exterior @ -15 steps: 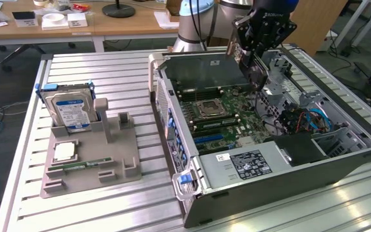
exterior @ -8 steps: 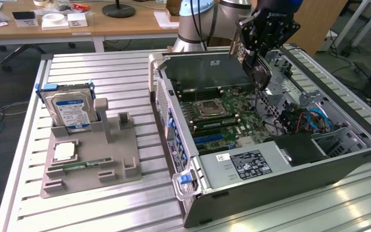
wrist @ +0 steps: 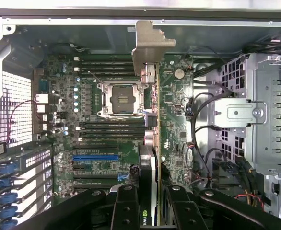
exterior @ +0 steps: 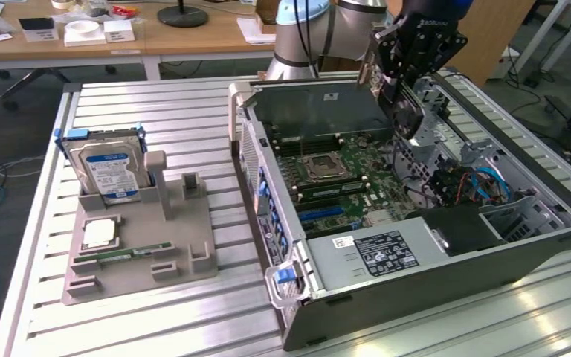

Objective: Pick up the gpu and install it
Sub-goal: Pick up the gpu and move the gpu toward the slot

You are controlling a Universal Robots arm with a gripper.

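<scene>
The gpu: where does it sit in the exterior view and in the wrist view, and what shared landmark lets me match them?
Exterior view: the gpu hangs under the claw over the open computer case, toward the exterior view's right.
Wrist view: the gpu is seen edge-on, gripped in the claw, with its silver bracket at the far end.
Shared landmark: the CPU socket.

Arm [exterior: 296, 56]: silver-grey casing, pale-blue cap at 12 o'clock | gripper [wrist: 152, 211]: matte black | fingers [wrist: 125, 211]: black links, round screw holes
</scene>
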